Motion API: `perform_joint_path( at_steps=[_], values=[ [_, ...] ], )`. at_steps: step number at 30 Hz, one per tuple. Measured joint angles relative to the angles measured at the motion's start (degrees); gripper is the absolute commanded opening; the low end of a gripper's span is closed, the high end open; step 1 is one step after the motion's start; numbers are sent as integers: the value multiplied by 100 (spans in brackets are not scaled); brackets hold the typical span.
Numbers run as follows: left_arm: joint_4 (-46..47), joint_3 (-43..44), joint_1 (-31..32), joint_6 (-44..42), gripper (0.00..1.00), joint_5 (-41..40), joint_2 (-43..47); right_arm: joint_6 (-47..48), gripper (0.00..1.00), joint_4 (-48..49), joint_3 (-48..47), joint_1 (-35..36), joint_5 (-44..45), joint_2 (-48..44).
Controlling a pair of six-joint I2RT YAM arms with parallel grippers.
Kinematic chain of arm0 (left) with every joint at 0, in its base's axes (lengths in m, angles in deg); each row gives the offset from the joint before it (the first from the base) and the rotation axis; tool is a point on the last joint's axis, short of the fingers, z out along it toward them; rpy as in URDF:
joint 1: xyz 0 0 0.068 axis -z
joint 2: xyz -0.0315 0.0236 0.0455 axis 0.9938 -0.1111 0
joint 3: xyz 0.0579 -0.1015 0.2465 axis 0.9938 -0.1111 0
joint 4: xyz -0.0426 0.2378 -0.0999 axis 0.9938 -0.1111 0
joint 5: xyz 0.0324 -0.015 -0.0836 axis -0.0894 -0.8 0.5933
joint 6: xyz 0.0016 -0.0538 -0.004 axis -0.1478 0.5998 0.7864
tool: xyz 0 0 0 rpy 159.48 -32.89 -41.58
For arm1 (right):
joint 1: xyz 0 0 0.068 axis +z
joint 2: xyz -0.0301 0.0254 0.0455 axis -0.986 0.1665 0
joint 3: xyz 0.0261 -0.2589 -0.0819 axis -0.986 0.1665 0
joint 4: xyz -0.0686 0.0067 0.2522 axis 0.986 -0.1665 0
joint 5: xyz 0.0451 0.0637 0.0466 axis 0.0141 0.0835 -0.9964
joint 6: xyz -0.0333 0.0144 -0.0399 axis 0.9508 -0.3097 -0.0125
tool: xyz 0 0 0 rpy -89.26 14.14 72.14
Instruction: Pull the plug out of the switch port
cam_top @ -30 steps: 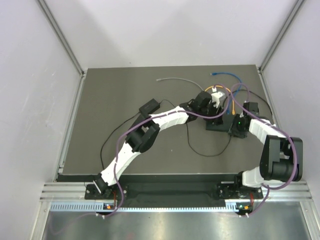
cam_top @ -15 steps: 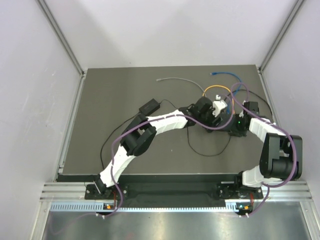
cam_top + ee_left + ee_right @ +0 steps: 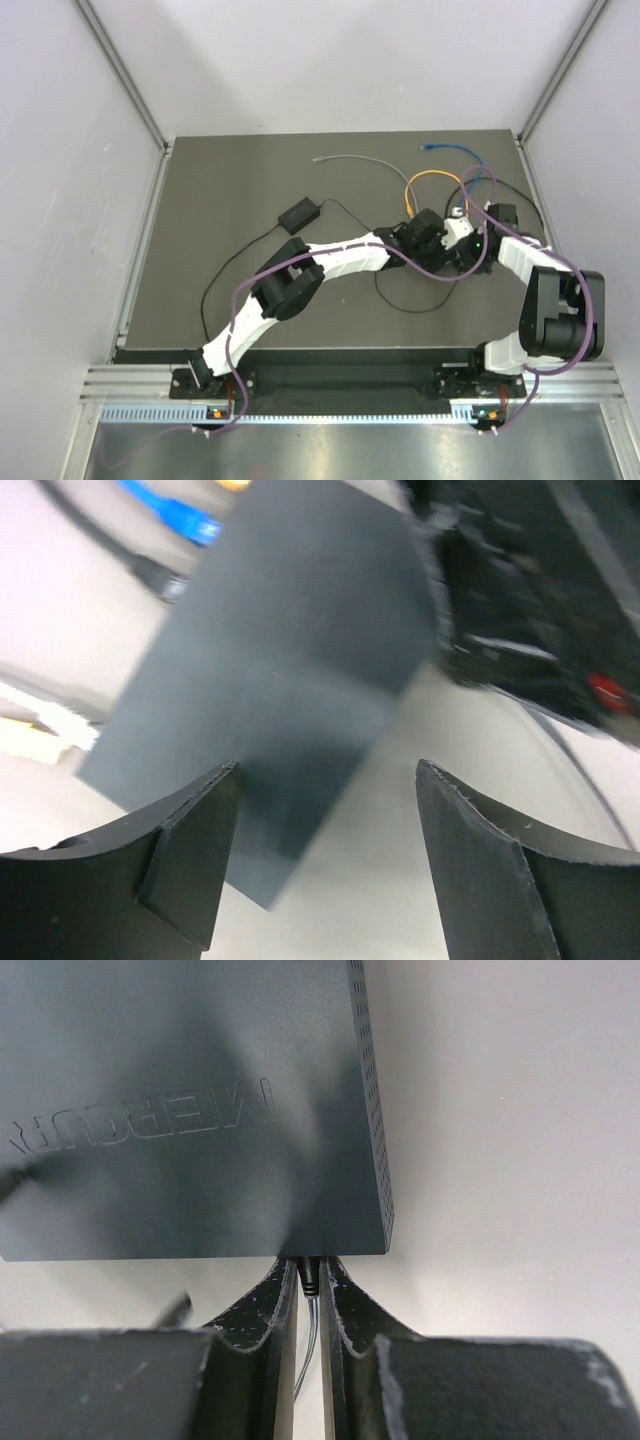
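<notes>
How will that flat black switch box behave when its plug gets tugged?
The switch box looks rigid and low, so tipping seems unlikely. It seems to lie loose on the smooth table, so it may well slide toward the right tool, shut on the plug. The open left tool, facing the box, could probably steady it.

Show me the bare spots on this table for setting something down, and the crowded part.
Bare: the dark grey table's far-left stretch, left of the small black oblong block, and the near strip below the thin black cord's loop. Crowded: the far-right corner, around the flat matte black box, orange cable and blue cable.
</notes>
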Motion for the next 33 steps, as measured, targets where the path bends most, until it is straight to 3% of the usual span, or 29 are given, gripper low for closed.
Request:
perform_joint_path(
  at_steps=[7, 17, 21, 27, 33],
  values=[
    [66, 369, -22, 70, 73, -629, -299, -24, 0, 155, 111, -4, -70, -57],
    [26, 535, 7, 304, 72, -734, -407, -127, 0, 273, 188, -79, -245, -109],
    [-282, 999, 7, 433, 72, -739, -625, -122, 0, 308, 186, -107, -210, -109],
    [-918, 2109, 15, 623, 71, -717, -1182, -116, 0, 321, 138, -103, 232, -109],
    [-990, 2190, 9, 841, 71, -638, -1209, -122, 0, 210, 101, 243, 885, -142]
  ],
)
